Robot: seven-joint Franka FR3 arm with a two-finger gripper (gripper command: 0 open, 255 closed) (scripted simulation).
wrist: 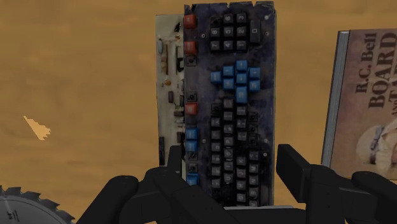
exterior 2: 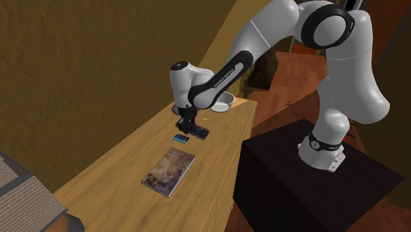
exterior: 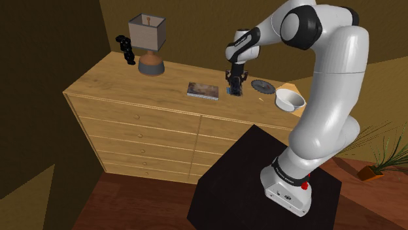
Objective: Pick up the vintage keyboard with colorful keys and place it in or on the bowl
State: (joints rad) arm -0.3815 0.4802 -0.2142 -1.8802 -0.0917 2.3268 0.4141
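Fingers (wrist: 292, 167) of the black gripper (wrist: 231, 156) are standing apart in the wrist view, one at each long side of the vintage keyboard (wrist: 232, 83). Its dark, blue and red keys are facing the camera. I cannot tell whether the pads are pressing its edges. In the shoulder view the gripper (exterior: 235, 83) is pointing down at the keyboard a little right of the frame's upper middle, and the keyboard is over the wooden dresser (exterior: 131, 88). A book (exterior: 203, 90) is lying just to its left and a toothed grey disc (exterior: 262, 85) to its right. The white bowl (exterior: 289, 99) is sitting further right, near the dresser's end, well apart from the keyboard. A lamp (exterior: 148, 46) and a small black figure (exterior: 126, 49) are standing at the upper left. In the second exterior view the bowl (exterior 2: 224, 102) is sitting up and to the right of the gripper (exterior 2: 186, 126), and the book (exterior 2: 169, 171) is lying lower left of it.
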